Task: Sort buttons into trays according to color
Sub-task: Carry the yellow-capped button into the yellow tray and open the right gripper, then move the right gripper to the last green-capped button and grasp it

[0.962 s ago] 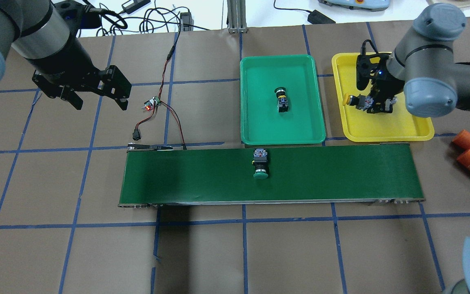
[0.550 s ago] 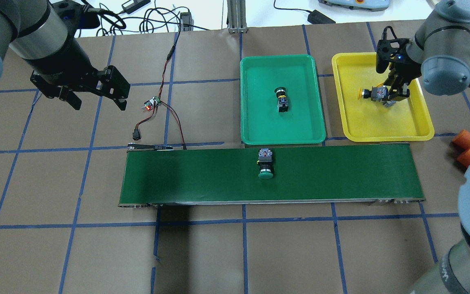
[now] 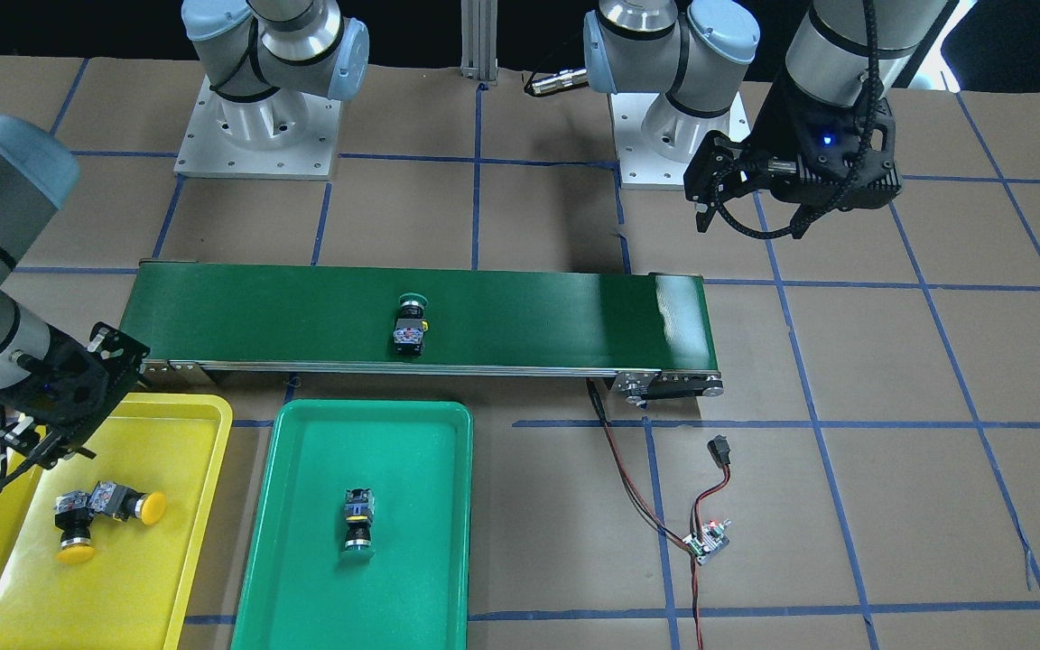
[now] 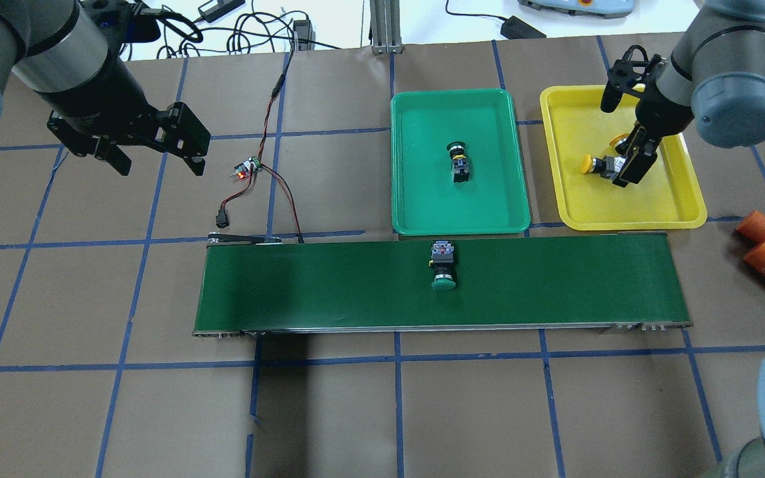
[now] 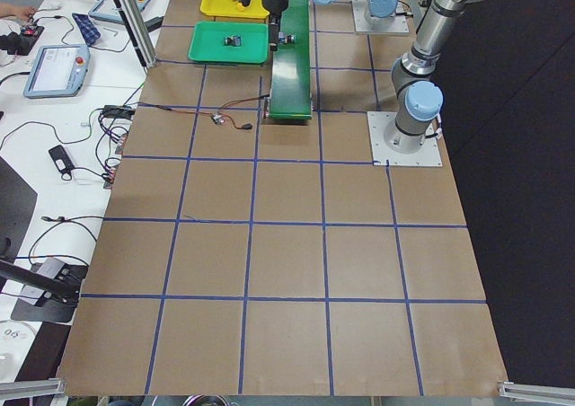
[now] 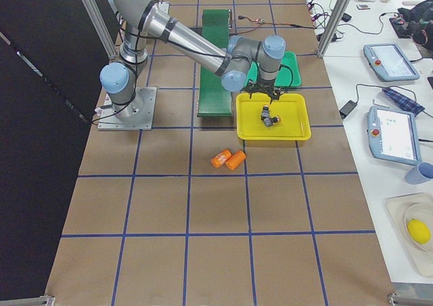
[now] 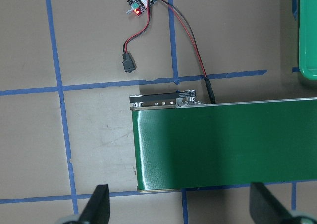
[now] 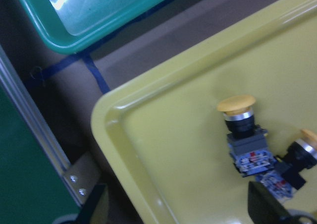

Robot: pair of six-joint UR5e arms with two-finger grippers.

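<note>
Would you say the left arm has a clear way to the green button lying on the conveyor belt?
Probably yes: the left claw hangs open off the end of the conveyor belt, the green button lies uncovered midway along it, and nothing stands between.

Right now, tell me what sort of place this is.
Probably a robotics lab: a brown paper-covered table gridded in blue tape, a long dark green conveyor belt, grey touchscreen pendants on a white side bench.
</note>
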